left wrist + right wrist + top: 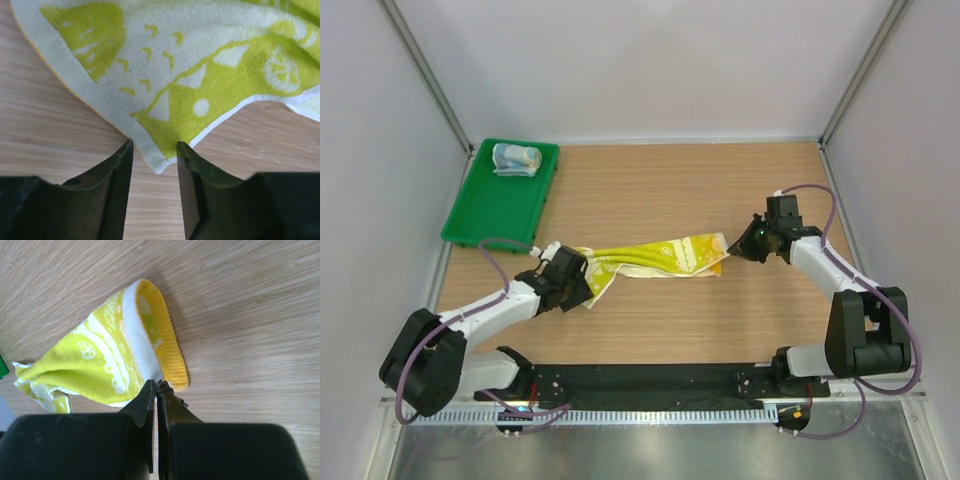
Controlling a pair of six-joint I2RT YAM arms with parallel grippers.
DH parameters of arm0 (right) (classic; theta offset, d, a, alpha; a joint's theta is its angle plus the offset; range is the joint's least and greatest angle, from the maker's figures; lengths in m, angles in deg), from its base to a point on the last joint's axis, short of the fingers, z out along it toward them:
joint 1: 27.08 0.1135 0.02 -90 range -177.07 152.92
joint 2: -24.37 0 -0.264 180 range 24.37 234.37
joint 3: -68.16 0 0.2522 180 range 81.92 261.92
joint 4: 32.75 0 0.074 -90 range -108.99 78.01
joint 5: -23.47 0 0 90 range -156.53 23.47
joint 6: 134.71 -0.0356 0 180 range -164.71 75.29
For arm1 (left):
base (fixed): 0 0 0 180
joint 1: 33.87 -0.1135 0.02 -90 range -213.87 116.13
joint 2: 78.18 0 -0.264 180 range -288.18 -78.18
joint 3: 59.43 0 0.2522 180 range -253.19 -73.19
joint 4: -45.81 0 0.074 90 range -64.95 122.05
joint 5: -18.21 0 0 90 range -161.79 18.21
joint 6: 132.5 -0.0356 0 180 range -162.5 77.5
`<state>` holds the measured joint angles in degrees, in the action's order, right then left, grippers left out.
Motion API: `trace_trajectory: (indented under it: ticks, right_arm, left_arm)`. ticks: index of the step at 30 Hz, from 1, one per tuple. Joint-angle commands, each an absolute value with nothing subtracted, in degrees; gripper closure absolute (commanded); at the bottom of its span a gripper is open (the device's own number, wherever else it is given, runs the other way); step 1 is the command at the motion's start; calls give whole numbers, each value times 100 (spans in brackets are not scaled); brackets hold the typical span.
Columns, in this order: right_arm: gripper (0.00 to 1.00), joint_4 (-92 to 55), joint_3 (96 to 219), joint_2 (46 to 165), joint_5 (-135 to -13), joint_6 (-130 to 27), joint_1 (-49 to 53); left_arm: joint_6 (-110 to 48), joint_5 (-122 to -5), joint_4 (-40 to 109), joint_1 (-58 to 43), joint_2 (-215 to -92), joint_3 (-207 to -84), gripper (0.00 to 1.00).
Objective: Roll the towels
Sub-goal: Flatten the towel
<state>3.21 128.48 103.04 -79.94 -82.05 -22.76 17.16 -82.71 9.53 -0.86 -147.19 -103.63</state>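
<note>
Right pincer clamps the yellow-green towel; left pincer, half open astride its left corner, should bite deeper before pulling.

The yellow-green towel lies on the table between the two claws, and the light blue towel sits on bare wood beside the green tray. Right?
No. The top view shows the light blue towel inside the green tray, at its far end, not beside it. The yellow-green towel is as you say.
</note>
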Motion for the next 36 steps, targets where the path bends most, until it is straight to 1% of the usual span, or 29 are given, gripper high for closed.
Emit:
trace_trajectory:
  ticks: [1, 2, 3, 5, 6, 12, 20, 21, 22, 23, 24, 25, 26, 28, 30, 34, 36]
  right_arm:
    - [99, 351, 12754, 10145, -8182, -8197, -2285]
    - [99, 343, 12736, 10136, -8191, -8197, -2277]
    - [99, 343, 12727, 10136, -8209, -8197, -2277]
    - [99, 343, 12709, 10101, -8201, -8197, -2277]
    - [99, 343, 12709, 10092, -8209, -8206, -2277]
    - [99, 457, 12850, 10022, -8200, -8197, -2277]
    - [99, 817, 13210, 9696, -8174, -8171, -2277]
    - [99, 861, 13236, 9688, -8174, -8162, -2277]
    - [99, 879, 13245, 9687, -8165, -8153, -2277]
    - [99, 879, 13246, 9679, -8200, -8144, -2277]
    - [99, 879, 13237, 9687, -8209, -8162, -2277]
    - [99, 870, 13228, 9687, -8218, -8162, -2277]
    - [99, 870, 13193, 9679, -8227, -8153, -2277]
    - [99, 818, 13158, 9679, -8244, -8171, -2277]
    - [99, 800, 13131, 9679, -8279, -8197, -2277]
    - [99, 852, 13140, 9679, -8297, -8145, -2277]
    - [99, 905, 13166, 9661, -8280, -8109, -2277]
  left_arm:
    - [1622, -7935, 1237, -100, -15156, -10255, 60]
    - [1613, -7909, 1254, -100, -15209, -10263, 67]
    - [1569, -7874, 1315, -100, -15270, -10246, 81]
    - [1534, -7830, 1386, -100, -15297, -10228, 92]
    - [1507, -7830, 1421, -100, -15306, -10228, 100]
    - [1349, -7970, 1404, -100, -15201, -10325, 100]
    - [1016, -8138, 885, -100, -14585, -10720, 100]
    - [971, -8085, 850, -100, -14603, -10790, 98]
    - [936, -8032, 772, -100, -14638, -10843, 86]
    - [927, -7962, 658, -39, -14673, -10887, 52]
    - [962, -7962, 622, 31, -14725, -10914, 40]
    - [997, -8022, 578, 127, -14743, -10957, 32]
    - [1041, -8093, 543, 233, -14761, -10984, 20]
    - [1199, -8338, 420, 540, -14901, -11133, 11]
    - [1226, -8462, 271, 716, -15103, -11282, 7]
    - [1217, -8699, -2, 770, -15778, -11643, 8]
    - [1199, -8892, -116, 770, -15885, -11775, 14]
